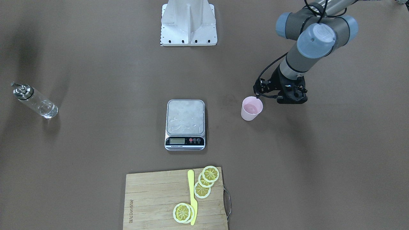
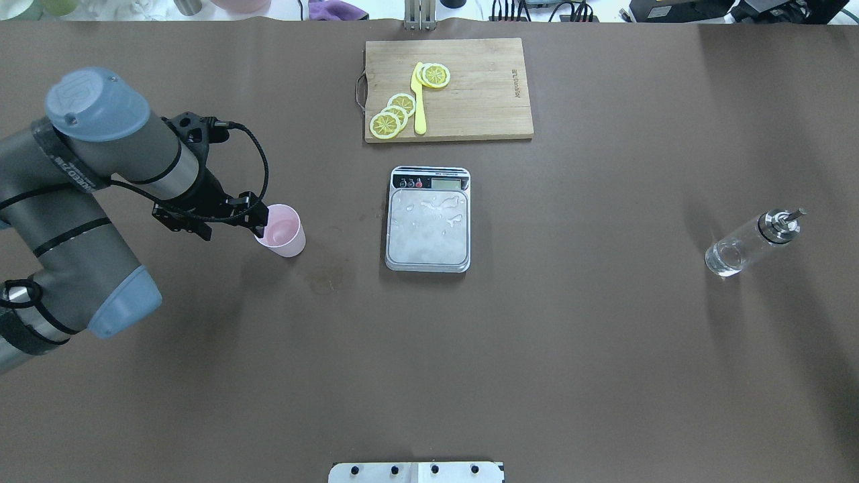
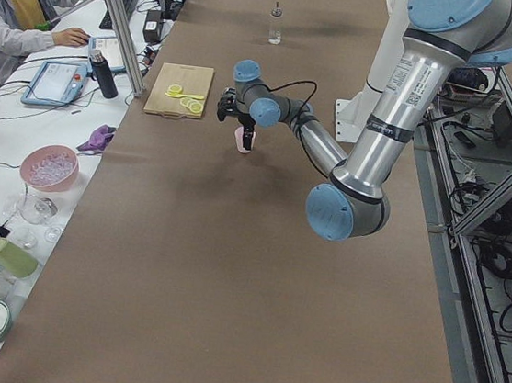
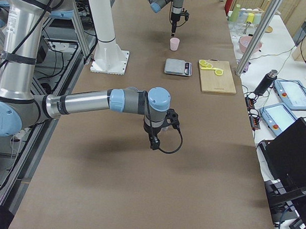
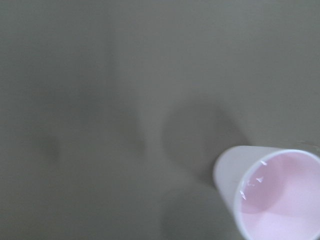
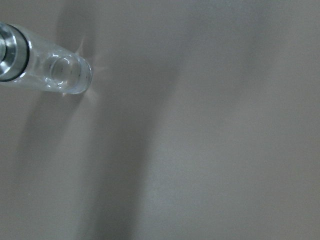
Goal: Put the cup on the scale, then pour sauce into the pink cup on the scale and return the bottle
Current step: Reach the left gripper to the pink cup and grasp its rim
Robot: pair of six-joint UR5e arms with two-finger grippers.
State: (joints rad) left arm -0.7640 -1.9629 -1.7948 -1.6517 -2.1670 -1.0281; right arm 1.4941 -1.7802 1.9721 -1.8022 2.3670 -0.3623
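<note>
Cup [image 2: 283, 230]: upright on worktop [image 2: 537, 335], apart from scale [image 2: 428, 220], on the left arm's side. Left gripper [image 2: 258, 225]: by cup's rim; jaws, wide open. Bottle [image 2: 750, 244]: upright, well beyond scale's other side. Right gripper [image 4: 155, 143]: above worktop; jaws, open.

— Do we find anything here we can read?
— Little. Low in the front-facing view, the cutting board [image 1: 153, 198] has a burnt-in brand word along its left edge, but we cannot make out the letters.
— And the scale [image 1: 185, 124]?
— White print under its display, too small for us. The arm's blue joint cap [image 1: 316, 35] bears an embossed logo, equally unclear.
</note>
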